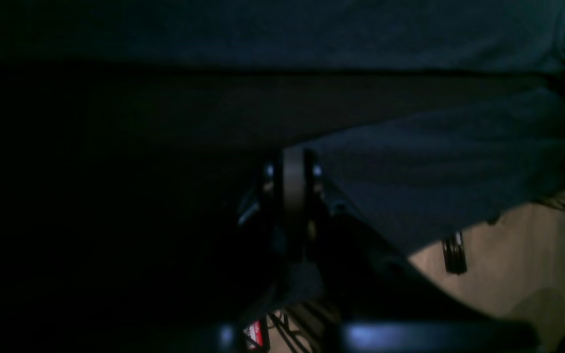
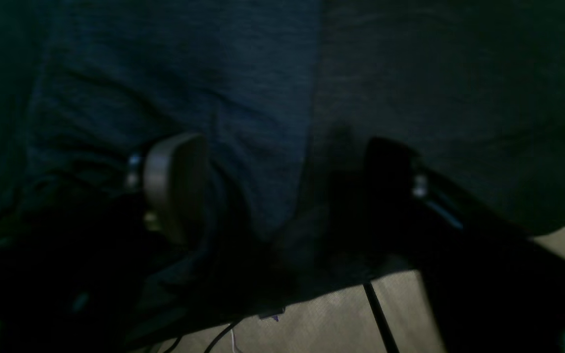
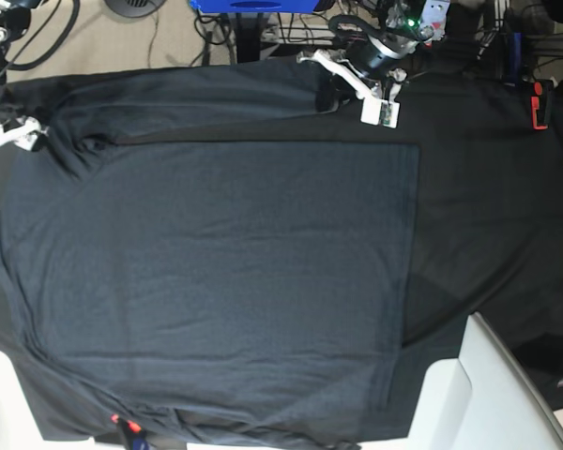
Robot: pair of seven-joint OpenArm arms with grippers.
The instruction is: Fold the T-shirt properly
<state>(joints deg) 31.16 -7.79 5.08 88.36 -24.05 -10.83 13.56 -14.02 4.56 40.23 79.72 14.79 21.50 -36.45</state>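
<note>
Black tablecloth [image 3: 488,187] is covering the table, with the T-shirt [image 3: 216,281] lying spread flat across it. At its far edge, the left gripper [image 1: 292,169] is pinching its jaws together on shirt fabric. The right gripper [image 2: 282,186] is straddling a sleeve fold, jaws apart.

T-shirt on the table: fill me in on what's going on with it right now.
A two-armed robot is folding the T-shirt, which lies spread flat on the black tablecloth. Both arms work at the shirt's far edge. The left gripper is shut there, its pads together, apparently pinching the fabric edge, though the dark wrist view leaves that unsure. The right gripper stands open with shirt fabric between its fingers, not yet clamped. Nothing looks lifted yet.
</note>
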